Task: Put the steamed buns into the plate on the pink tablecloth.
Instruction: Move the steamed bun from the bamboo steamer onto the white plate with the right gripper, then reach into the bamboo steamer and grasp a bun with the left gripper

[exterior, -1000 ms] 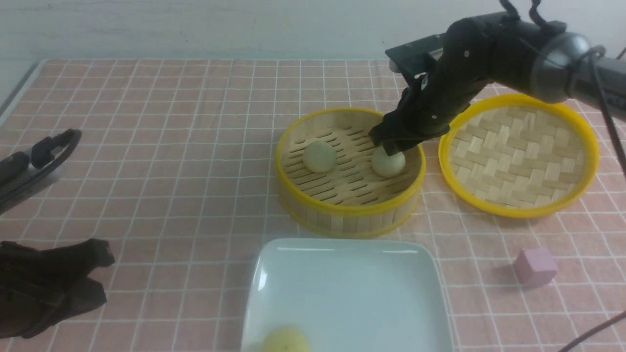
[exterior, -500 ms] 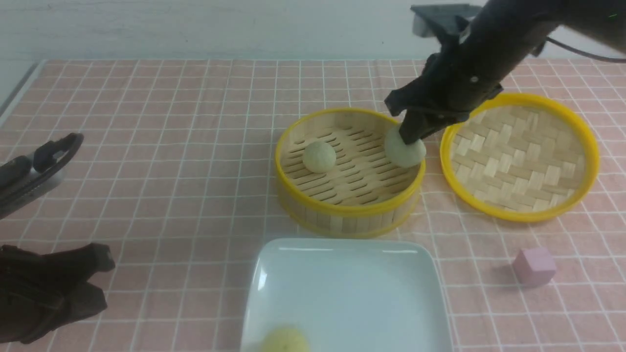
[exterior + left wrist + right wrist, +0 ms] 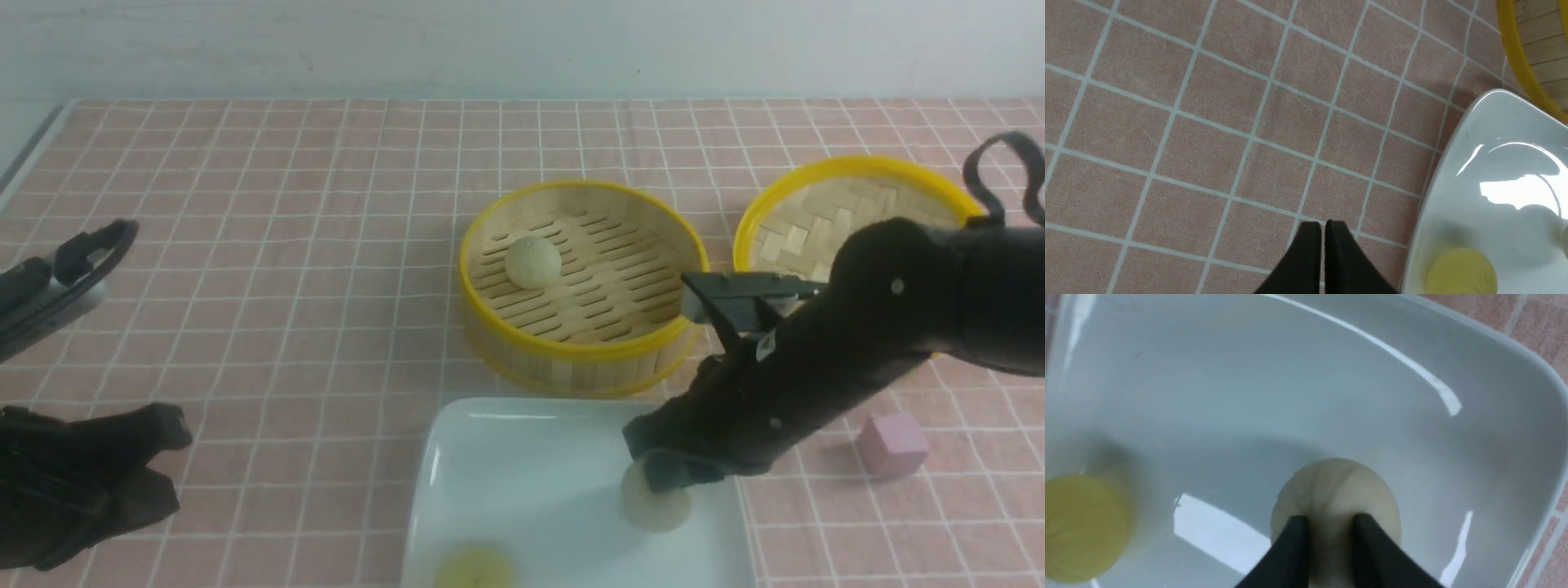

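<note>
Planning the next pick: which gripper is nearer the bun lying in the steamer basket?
Right. The right gripper, shut on the other bun at the plate, is just robot-side of the basket bun; the left gripper sits far left.

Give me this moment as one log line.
right gripper: shut on carried bun, over plate | left gripper: shut, empty | basket bun: in steamer basket | step: release next

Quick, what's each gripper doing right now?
Left gripper: closed, holding nothing.
Right gripper: closed on a steamed bun, over the plate.
</note>
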{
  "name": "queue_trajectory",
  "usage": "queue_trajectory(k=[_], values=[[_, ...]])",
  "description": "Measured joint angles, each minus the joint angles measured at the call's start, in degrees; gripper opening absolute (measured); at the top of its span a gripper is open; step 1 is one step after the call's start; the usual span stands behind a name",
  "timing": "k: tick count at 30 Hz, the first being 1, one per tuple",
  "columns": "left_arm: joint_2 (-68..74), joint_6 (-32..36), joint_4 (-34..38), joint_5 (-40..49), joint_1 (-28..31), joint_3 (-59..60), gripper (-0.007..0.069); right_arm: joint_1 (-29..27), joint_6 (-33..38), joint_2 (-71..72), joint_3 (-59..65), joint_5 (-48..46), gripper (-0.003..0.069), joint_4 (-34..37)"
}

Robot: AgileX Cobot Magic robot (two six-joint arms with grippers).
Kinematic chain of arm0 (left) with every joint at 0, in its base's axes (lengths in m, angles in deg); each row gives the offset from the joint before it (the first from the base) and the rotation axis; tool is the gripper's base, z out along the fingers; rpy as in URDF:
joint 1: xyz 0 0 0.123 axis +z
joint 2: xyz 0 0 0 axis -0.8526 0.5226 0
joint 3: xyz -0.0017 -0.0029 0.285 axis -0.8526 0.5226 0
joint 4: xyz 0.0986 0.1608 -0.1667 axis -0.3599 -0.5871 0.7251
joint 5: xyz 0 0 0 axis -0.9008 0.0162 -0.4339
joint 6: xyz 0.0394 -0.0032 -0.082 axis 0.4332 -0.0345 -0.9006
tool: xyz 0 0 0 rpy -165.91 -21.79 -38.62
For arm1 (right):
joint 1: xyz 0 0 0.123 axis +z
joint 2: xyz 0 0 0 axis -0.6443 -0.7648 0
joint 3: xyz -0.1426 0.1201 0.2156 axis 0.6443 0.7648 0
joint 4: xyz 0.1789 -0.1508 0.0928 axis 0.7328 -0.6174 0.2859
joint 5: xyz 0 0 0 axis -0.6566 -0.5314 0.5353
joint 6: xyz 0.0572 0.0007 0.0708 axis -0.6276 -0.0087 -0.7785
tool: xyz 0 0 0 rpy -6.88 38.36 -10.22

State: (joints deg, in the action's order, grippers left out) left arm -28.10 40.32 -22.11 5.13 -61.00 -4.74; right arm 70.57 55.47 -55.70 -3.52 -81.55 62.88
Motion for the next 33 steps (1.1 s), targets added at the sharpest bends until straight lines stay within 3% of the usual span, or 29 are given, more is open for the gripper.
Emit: queue_trajectory(k=[3,4,6,10,15,19,22,25,30,33], values=[[0.0,0.5,-0.6,-1.2,0.0,0.0,0.0041,0.0,-1.1,-1.9,0.3,1.2,0.0310,0.8],[0.0,0.6,-0.7,-1.3,0.0,0.0,0.0041,0.0,-1.2,-2.0,0.3,1.2,0.0320,1.0],[0.0,1.6,-1.3,-2.9,0.0,0.0,0.0043,-0.5,-1.5,-1.8,-0.8,-1.0,0.0424,0.5],[0.0,4.1,-0.9,-4.1,0.0,-0.2,0.0048,-2.2,-1.8,0.7,-4.8,-8.7,0.0453,-3.1],[0.7,18.0,8.3,-3.3,0.0,-3.5,0.0050,-6.4,-1.9,11.0,-10.6,-21.4,0.0220,-12.9],[4.9,27.3,19.1,4.0,-0.4,-8.4,0.0042,-9.3,-1.9,21.0,-9.0,-27.5,0.0022,-18.0],[9.3,33.0,26.8,8.6,-4.1,-12.8,0.0008,-10.8,-2.1,27.8,-4.3,-28.2,-0.0004,-19.3],[15.0,34.6,28.4,8.1,-11.1,-19.2,-0.0001,-11.4,-2.1,35.3,3.9,-27.1,-0.0009,-19.7],[28.9,29.1,19.8,7.6,-20.8,-31.8,-0.0001,-11.4,-2.1,40.6,13.9,-22.7,-0.0008,-21.0],[35.8,25.5,13.9,7.5,-23.7,-38.2,-0.0001,-11.4,-2.1,41.2,16.0,-21.3,-0.0006,-21.5]])
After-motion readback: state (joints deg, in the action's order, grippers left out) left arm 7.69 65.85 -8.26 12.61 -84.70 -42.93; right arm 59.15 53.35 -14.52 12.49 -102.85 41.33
